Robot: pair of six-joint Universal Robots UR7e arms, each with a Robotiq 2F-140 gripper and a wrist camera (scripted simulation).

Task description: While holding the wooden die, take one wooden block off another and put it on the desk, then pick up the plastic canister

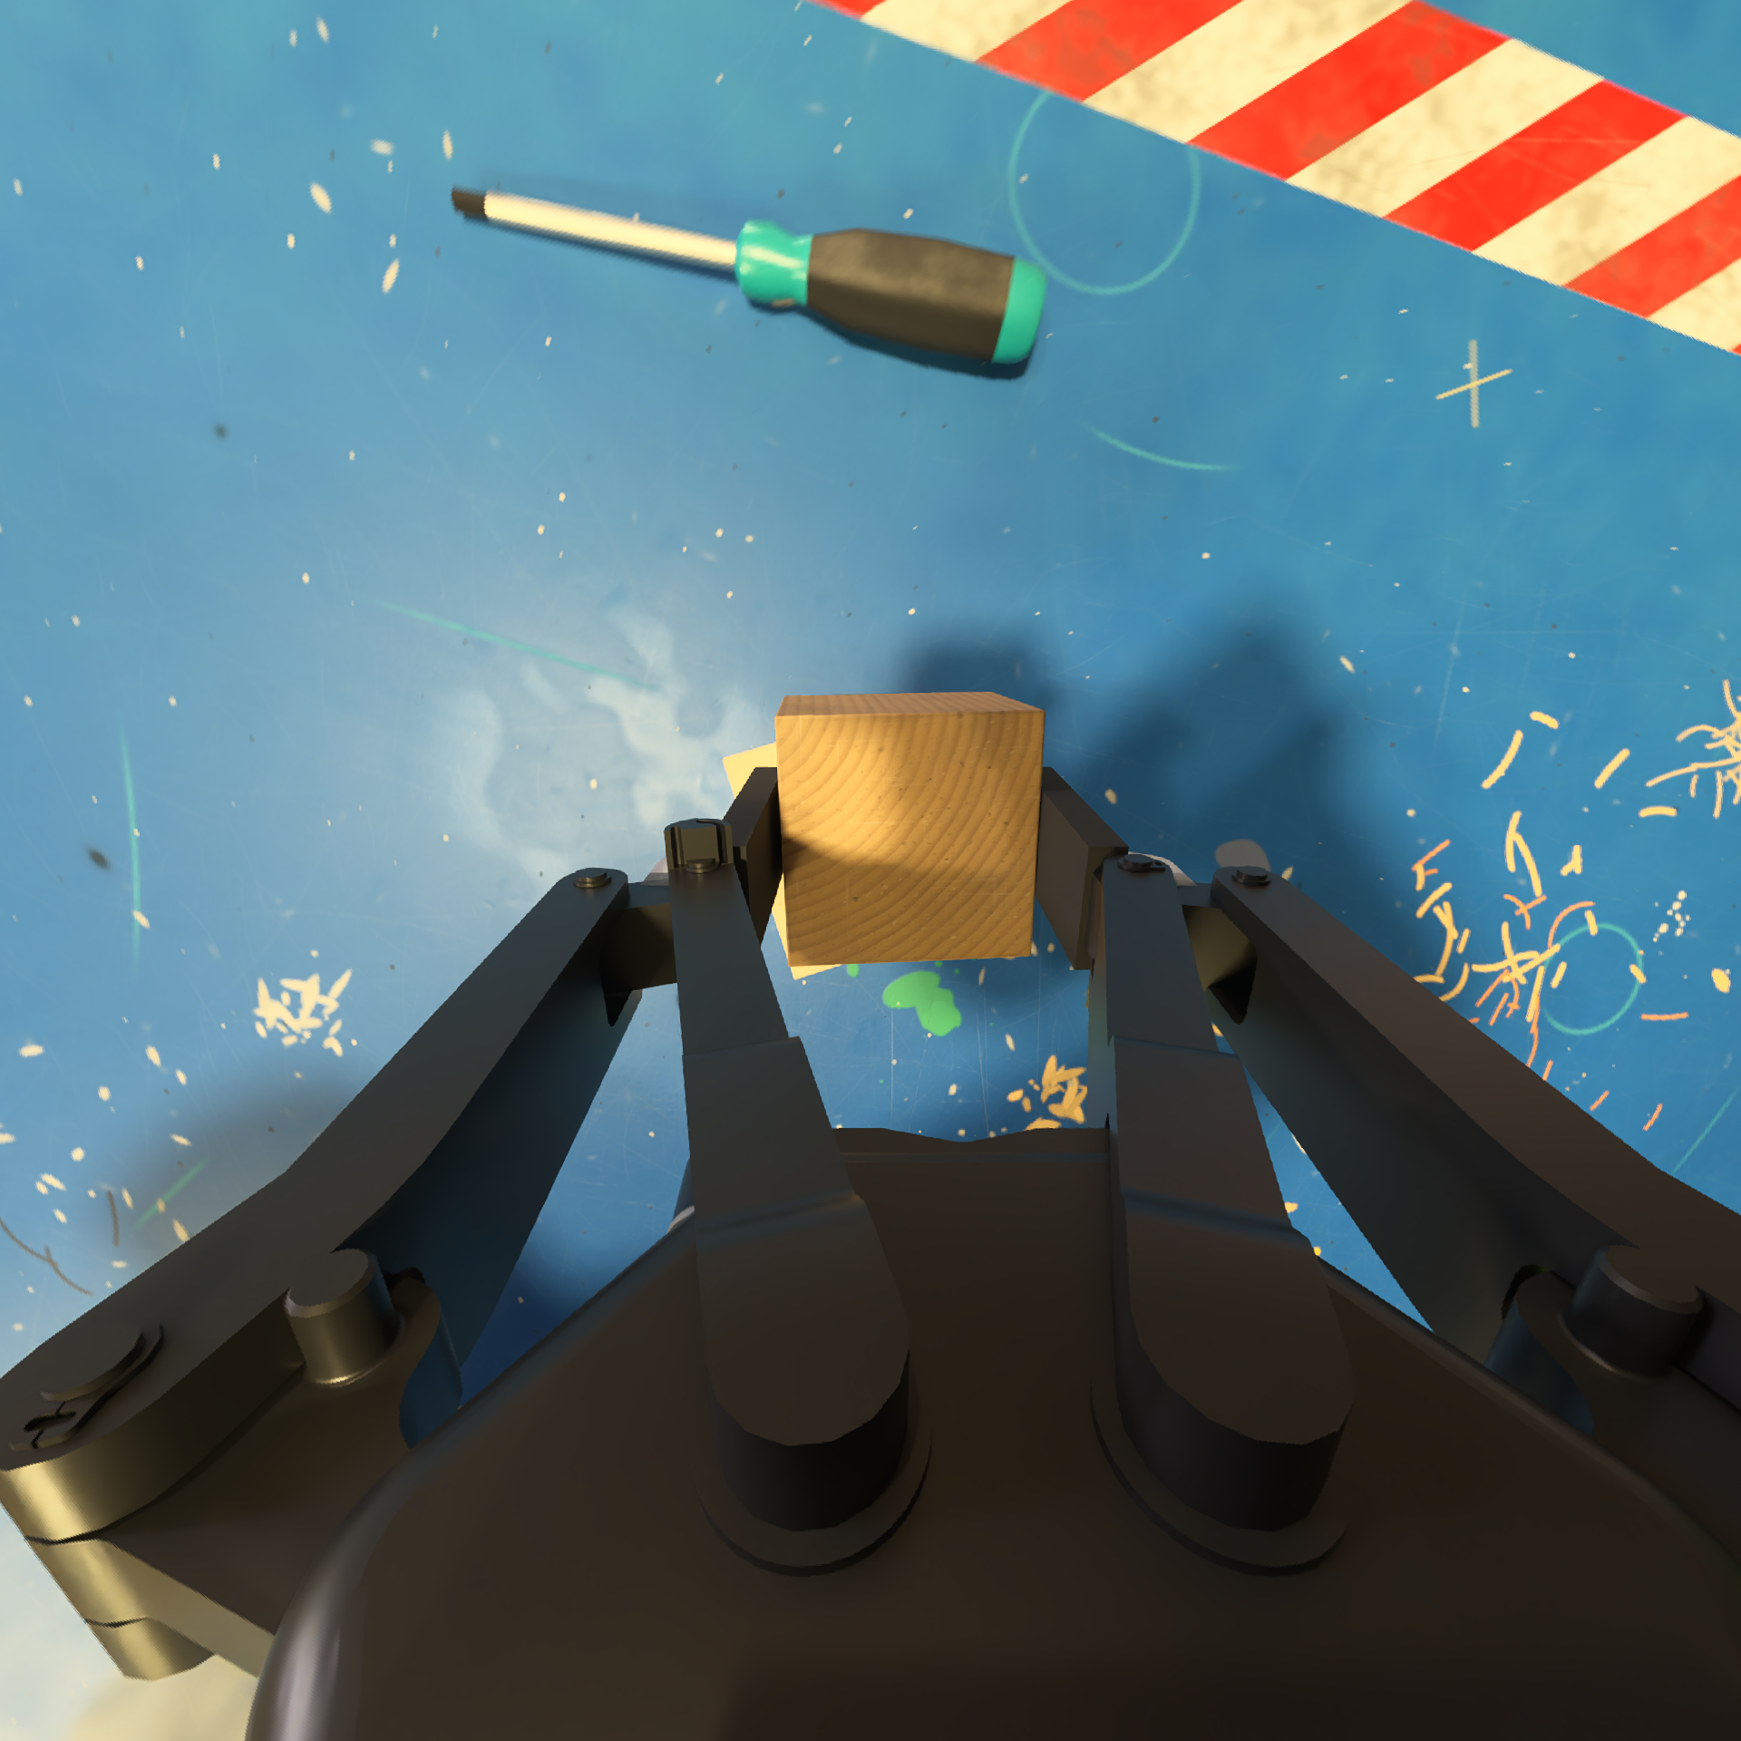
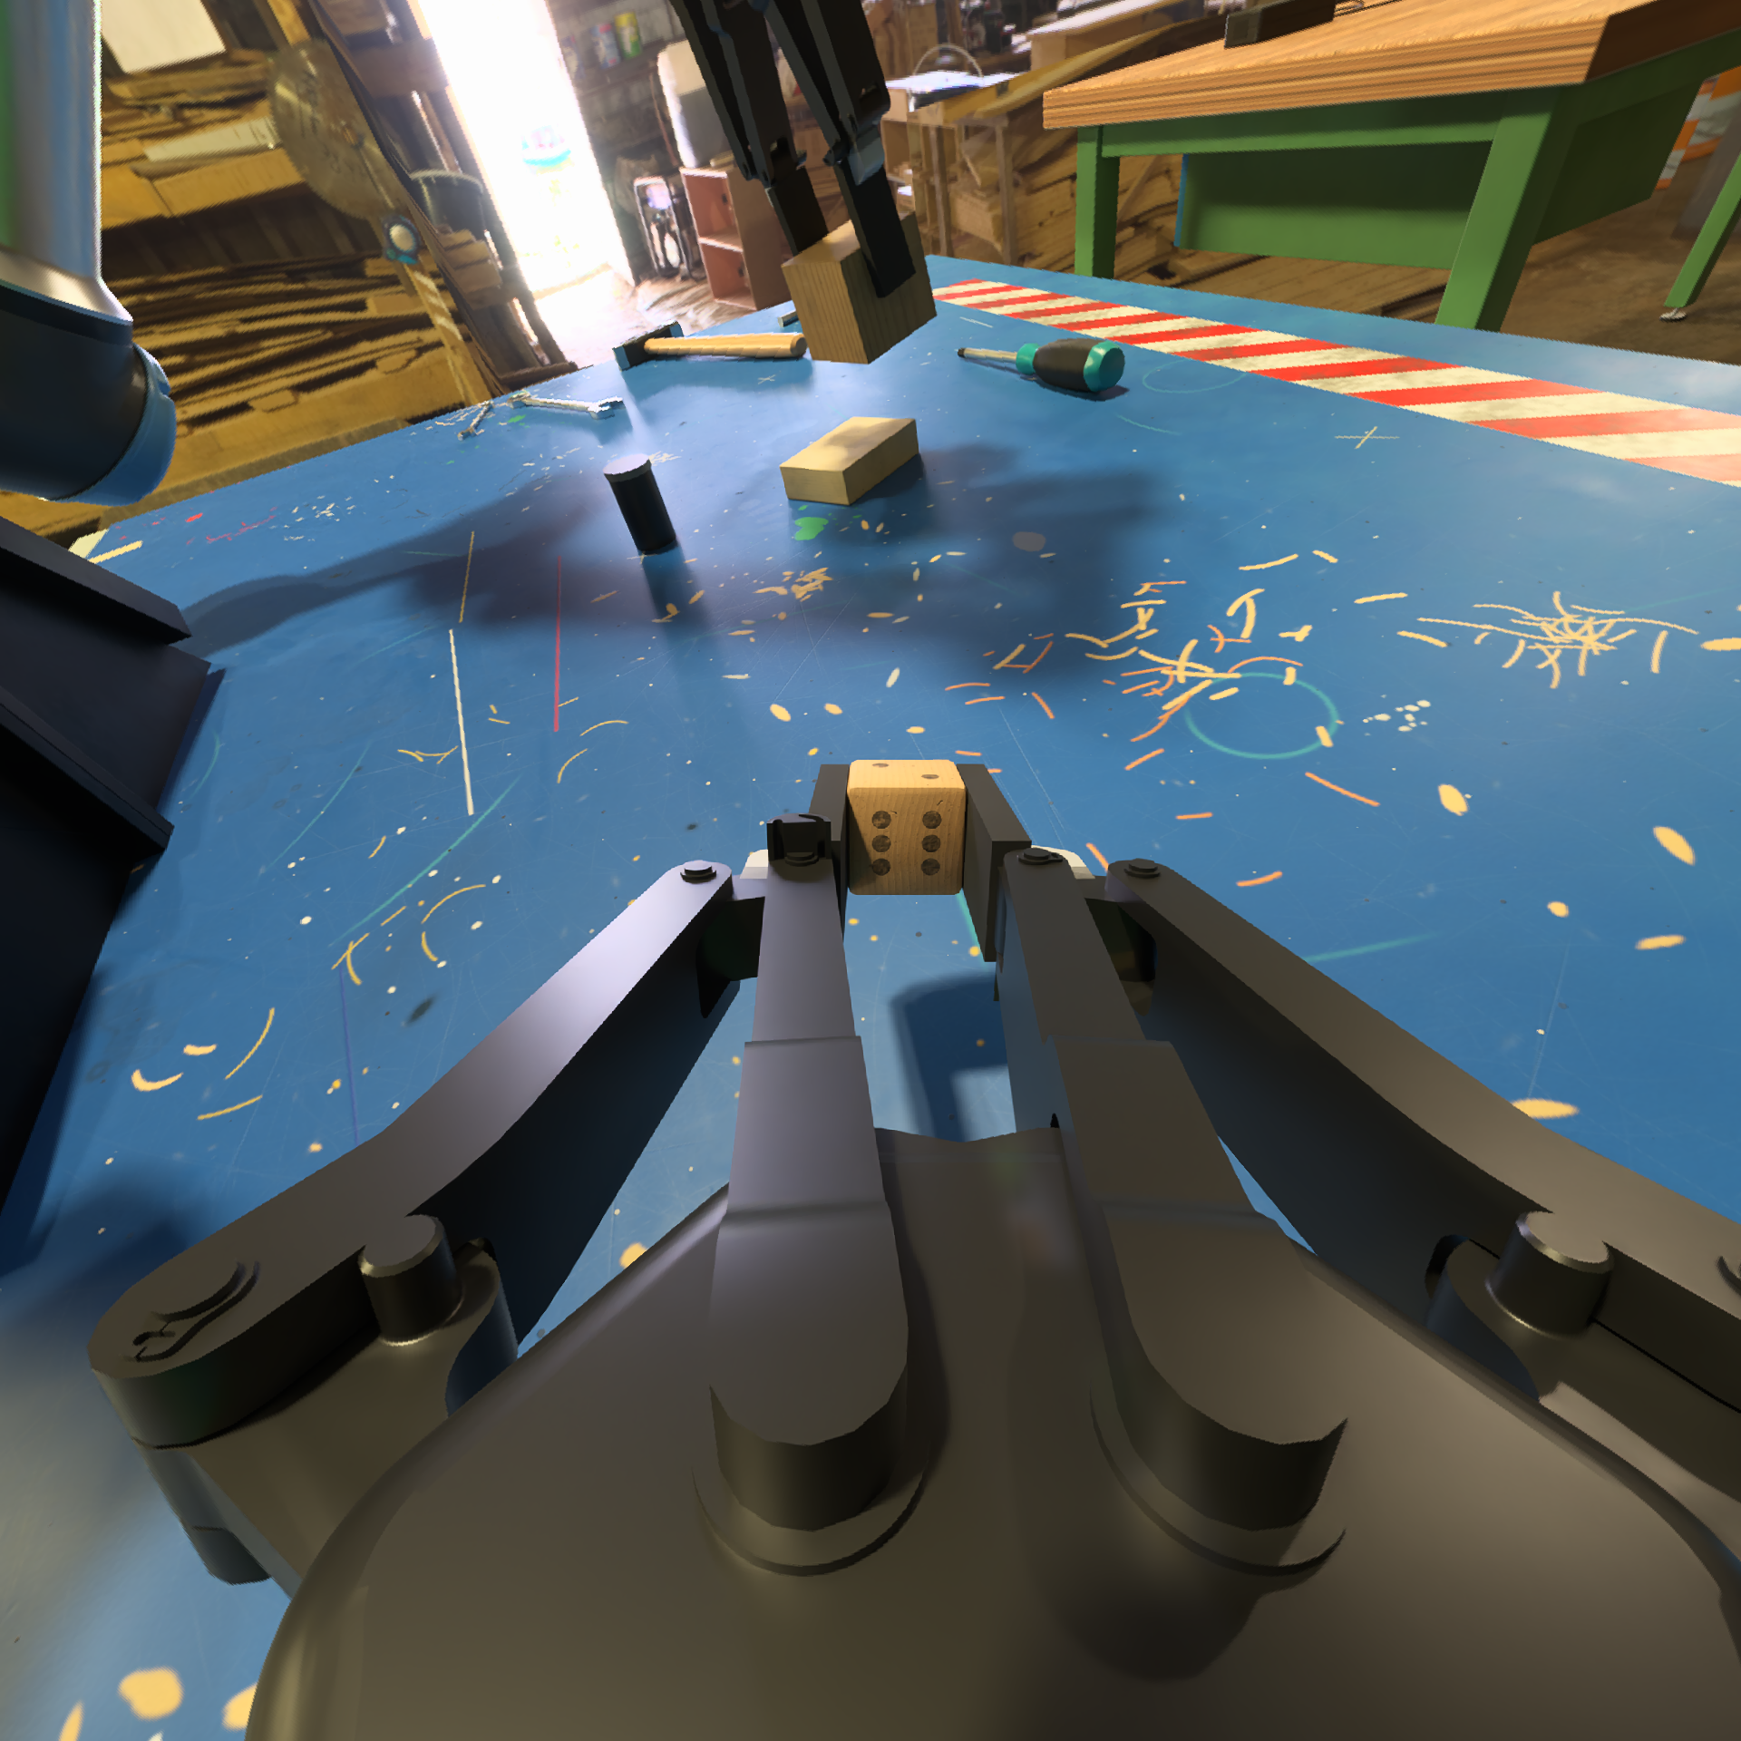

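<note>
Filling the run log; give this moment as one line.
left gripper: shut on wooden block, lifted | right gripper: shut on wooden die | plastic canister: upright, untouched

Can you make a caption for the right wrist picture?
Right end effector grips a pale wooden die above the scuffed blue desk.

- A screwdriver (image 1: 829, 273) with a black-and-teal handle lies on the blue tabletop (image 2: 659, 848).
- A hammer (image 2: 716, 347) and a wrench (image 2: 565, 405) lie near the far edge.
- A red-and-white striped band (image 1: 1366, 141) runs along one side.
</note>
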